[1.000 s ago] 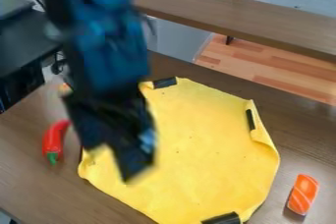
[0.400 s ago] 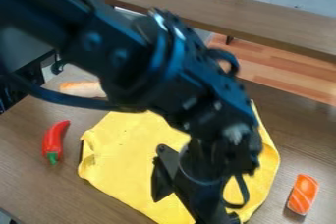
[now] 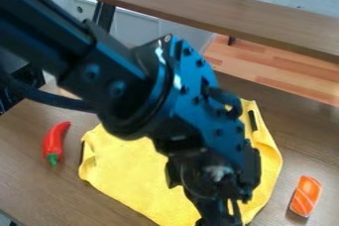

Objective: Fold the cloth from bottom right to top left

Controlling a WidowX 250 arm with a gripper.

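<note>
- Cloth, yellow, lies mostly spread on the counter, stretching from the jaws toward the upper left of the view.
- Jaws hang low by its bottom-right part; how far apart they stand, and whether they have hold of any fabric, I cannot tell.
- Step in hand, I judge: securing the corner by the jaws. Pinch a little in from the rim, and don't press hard into the counter.
- Try the grip with a slight lift before travelling; a shallow pinch could slip out.
- Then carry it diagonally up and left in a gentle arc, slowly, so the rest isn't dragged along.
- Black strip on the rim, above and right of the jaws, may stiffen that edge; allow for it.
- Red pepper, well left of the jaws, and orange piece, to their right, both lie off the cloth.
</note>
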